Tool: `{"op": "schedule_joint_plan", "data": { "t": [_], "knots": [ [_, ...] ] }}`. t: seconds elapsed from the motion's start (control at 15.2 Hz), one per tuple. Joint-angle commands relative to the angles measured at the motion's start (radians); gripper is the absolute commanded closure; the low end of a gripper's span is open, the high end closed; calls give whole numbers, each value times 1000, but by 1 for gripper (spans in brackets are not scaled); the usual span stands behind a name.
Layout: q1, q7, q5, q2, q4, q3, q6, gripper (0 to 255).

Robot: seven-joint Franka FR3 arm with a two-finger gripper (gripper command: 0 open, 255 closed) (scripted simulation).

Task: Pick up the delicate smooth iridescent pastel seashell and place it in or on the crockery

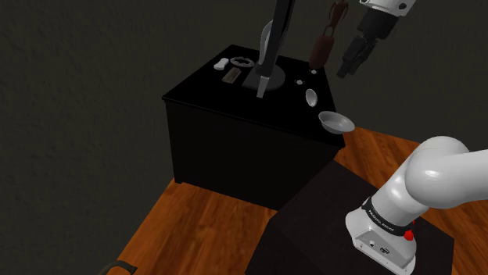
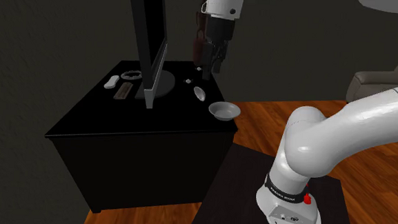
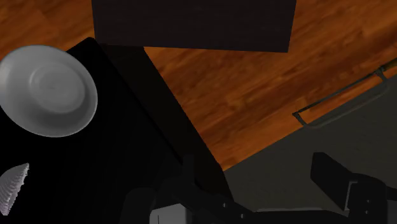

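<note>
Claw (image 1: 345,70): open, fingers apart, nothing between them. It hangs high above the counter (image 1: 205,91), out toward the corner where the bowl (image 1: 336,121) stands. In the wrist view the fingers (image 3: 331,178) frame the wood floor (image 3: 254,83) past the counter's edge, not the target.

Shell (image 1: 311,97): lying on the counter, near the bowl but apart from it, between the bowl and the monitor (image 1: 264,76). It shows pale grey-white, ribbed in the wrist view, with no iridescence visible. It lies untouched.

Bowl: upright, empty, close to the counter's corner.

Assessment: this is the approach stage, with no grasp made. I judge the height to be clearance over the monitor. The open fingers suit a pick that has yet to begin. The next move calls for shifting over the shell, then descending squarely.

Risks: the shell is low and curved, so it may slip from the pads or skid into the bowl. The bowl sits near the edge, so I would release gently.
</note>
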Motion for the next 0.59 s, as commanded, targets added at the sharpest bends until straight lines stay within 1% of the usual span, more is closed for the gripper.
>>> {"op": "schedule_joint_plan", "data": {
  "t": [0.0, 0.53],
  "knots": [
    [0, 0, 0, 0, 0, 0, 0, 0],
    [-41, -96, -146, 178, -44, -43, 198, 0]
  ]
}}
